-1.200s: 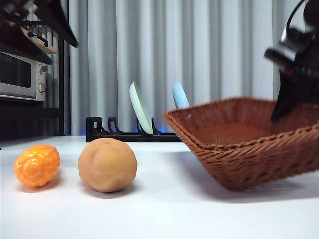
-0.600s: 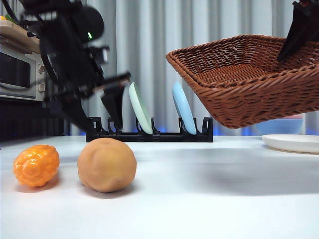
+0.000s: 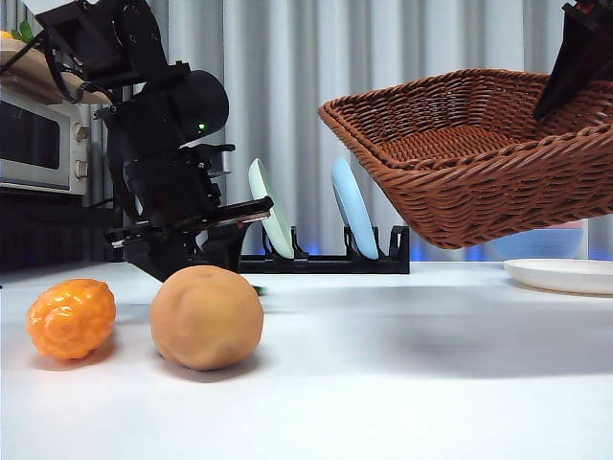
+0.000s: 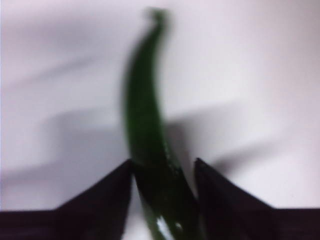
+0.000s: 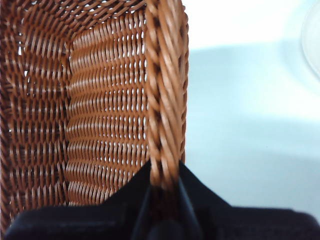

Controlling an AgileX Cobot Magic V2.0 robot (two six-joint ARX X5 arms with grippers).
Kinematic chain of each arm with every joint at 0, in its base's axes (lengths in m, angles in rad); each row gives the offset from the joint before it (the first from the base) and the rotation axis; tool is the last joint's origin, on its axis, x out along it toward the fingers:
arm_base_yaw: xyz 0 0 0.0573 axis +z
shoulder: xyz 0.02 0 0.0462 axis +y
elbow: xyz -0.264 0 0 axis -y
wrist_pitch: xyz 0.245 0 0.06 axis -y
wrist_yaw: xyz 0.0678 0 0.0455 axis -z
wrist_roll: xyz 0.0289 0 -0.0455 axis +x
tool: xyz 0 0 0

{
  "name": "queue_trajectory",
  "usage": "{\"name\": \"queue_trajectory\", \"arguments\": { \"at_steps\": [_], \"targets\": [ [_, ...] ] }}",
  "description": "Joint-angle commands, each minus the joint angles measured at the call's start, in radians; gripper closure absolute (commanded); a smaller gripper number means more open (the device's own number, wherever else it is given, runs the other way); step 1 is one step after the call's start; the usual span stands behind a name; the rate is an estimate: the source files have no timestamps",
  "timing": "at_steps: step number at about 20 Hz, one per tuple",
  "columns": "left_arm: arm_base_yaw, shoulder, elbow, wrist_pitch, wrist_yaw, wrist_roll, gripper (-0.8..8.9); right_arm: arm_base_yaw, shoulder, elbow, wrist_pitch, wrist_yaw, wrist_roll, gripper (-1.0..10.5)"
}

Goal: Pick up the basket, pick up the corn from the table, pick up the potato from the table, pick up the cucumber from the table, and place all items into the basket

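Observation:
My left gripper (image 4: 164,167) is low over the table, just behind the potato (image 3: 206,317), open with a jaw on each side of the dark green cucumber (image 4: 145,115), which lies on the white table. In the front view the potato hides the cucumber. The bumpy orange corn (image 3: 71,318) lies left of the potato. The brown wicker basket (image 3: 479,158) hangs tilted above the table at the right. On its braided rim (image 5: 165,100) my right gripper (image 5: 165,186) is shut; it shows black at the top right corner (image 3: 579,53).
A black dish rack (image 3: 326,259) with a green and a blue plate stands at the back. A white plate (image 3: 560,273) lies at the far right under the basket. A toaster oven (image 3: 43,144) sits at the back left.
The left arm has come down from above until its jaws stand around the cucumber behind the potato. The basket was lifted off the table a second ago and now holds still.

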Motion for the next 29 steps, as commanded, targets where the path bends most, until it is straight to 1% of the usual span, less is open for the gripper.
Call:
{"name": "queue_trajectory", "arguments": {
  "at_steps": [1,4,7,10,11,14,17,19,20,24,25,26,27,28,29],
  "targets": [
    [-0.004,-0.017,-0.005,-0.021,-0.002,0.030,8.21,0.000,-0.006,0.012,0.014,-0.006,0.015,9.6],
    [-0.004,-0.151,0.017,-0.020,-0.026,0.030,8.21,0.000,0.008,0.012,0.020,-0.004,0.015,9.6],
    [-0.010,-0.314,0.091,-0.031,-0.016,0.017,8.21,0.001,0.037,0.012,0.026,-0.004,0.020,9.6],
    [-0.083,-0.427,0.130,-0.025,-0.014,-0.007,8.21,0.003,0.071,0.012,0.034,-0.005,0.028,9.6],
    [-0.120,-0.445,0.133,-0.015,-0.014,-0.011,8.21,0.003,0.083,0.012,0.049,-0.008,0.046,9.6],
    [-0.240,-0.436,0.133,-0.010,-0.021,-0.029,8.21,0.003,0.106,0.012,0.108,-0.014,0.114,9.6],
    [-0.344,-0.384,0.133,0.038,-0.087,-0.058,8.21,0.006,0.123,0.012,0.181,-0.150,0.201,9.6],
    [-0.370,-0.340,0.133,0.069,-0.148,-0.063,8.21,0.028,0.133,0.012,0.227,-0.194,0.253,9.6],
    [-0.373,-0.316,0.133,0.072,-0.155,-0.080,8.21,0.045,0.137,0.012,0.245,-0.218,0.270,9.6],
    [-0.377,-0.248,0.133,0.065,-0.153,-0.087,8.12,0.121,0.139,0.012,0.255,-0.219,0.280,9.5],
    [-0.377,-0.244,0.133,0.061,-0.150,-0.087,7.69,0.135,0.139,0.012,0.255,-0.216,0.280,9.5],
    [-0.377,-0.244,0.133,0.051,-0.151,-0.087,5.77,0.147,0.139,0.012,0.255,-0.213,0.280,9.5],
    [-0.377,-0.244,0.133,0.044,-0.151,-0.087,3.56,0.151,0.140,0.012,0.255,-0.212,0.280,9.5],
    [-0.377,-0.245,0.133,0.032,-0.147,-0.087,1.58,0.152,0.140,0.012,0.255,-0.212,0.280,9.5],
    [-0.377,-0.245,0.133,0.014,-0.134,-0.087,1.46,0.152,0.139,0.012,0.254,-0.212,0.280,9.5]
  ]
}}
